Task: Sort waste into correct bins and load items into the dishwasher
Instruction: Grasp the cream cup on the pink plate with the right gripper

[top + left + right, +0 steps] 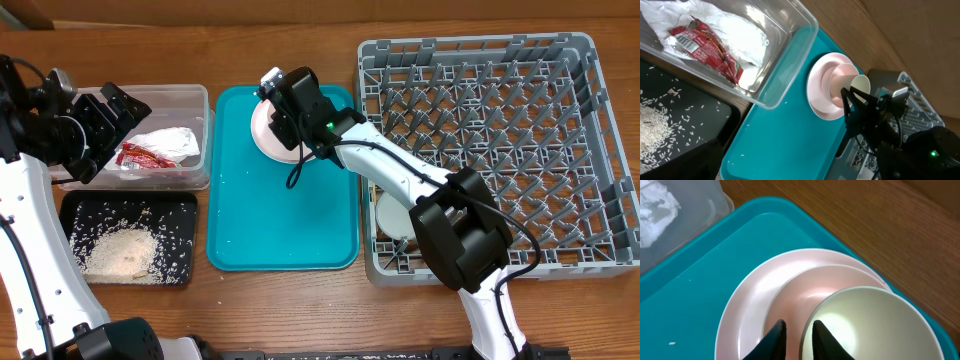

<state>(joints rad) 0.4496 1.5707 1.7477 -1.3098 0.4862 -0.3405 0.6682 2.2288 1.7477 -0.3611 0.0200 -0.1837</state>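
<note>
The pale pink plate sits at the far end of the teal tray, with the pinkish bowl on it and the cream cup tilted in the bowl. My right gripper is closing on the cup's rim, one finger inside and one outside. The plate, bowl and cup also show in the left wrist view. The red wrapper and white napkin lie in the clear tub. Rice lies in the black tray. My left gripper is open and empty over the tub's left end.
The teal tray lies in the middle with a few stray grains on it. The grey dish rack fills the right side, with a grey-white bowl in its near left corner, partly under my right arm.
</note>
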